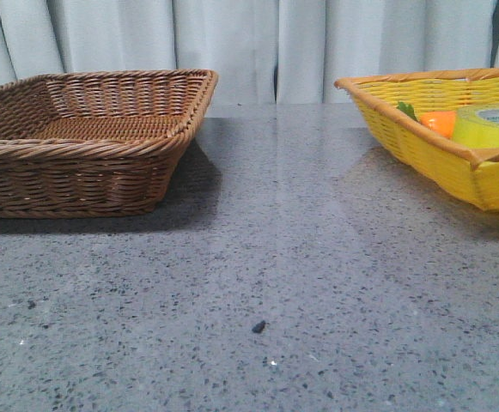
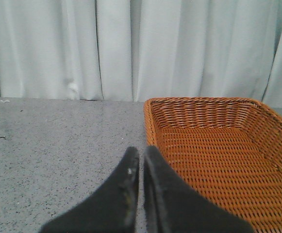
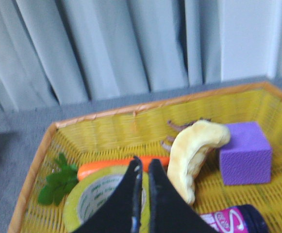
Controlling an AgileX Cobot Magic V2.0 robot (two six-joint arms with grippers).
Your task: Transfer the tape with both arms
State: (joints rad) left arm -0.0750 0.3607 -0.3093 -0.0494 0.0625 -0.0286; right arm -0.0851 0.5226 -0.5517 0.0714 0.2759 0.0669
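Observation:
The tape (image 1: 489, 127) is a wide yellow roll lying flat in the yellow basket (image 1: 421, 142) at the right of the table. In the right wrist view the tape (image 3: 90, 196) shows its white printed core, partly hidden behind my right gripper (image 3: 144, 165). That gripper hangs over the roll, shut, with nothing between its fingers. My left gripper (image 2: 141, 151) is also shut and empty, over the grey table beside the near corner of the brown basket (image 2: 150, 116). Neither gripper shows in the front view.
The brown wicker basket (image 1: 103, 146) stands at the left, nothing visible inside. The yellow basket (image 3: 107, 131) also holds an orange carrot (image 3: 102, 169) with green leaves, a pale yellow banana-shaped thing (image 3: 194, 150), a purple block (image 3: 245, 153) and a dark bottle (image 3: 230, 221). White curtains hang behind.

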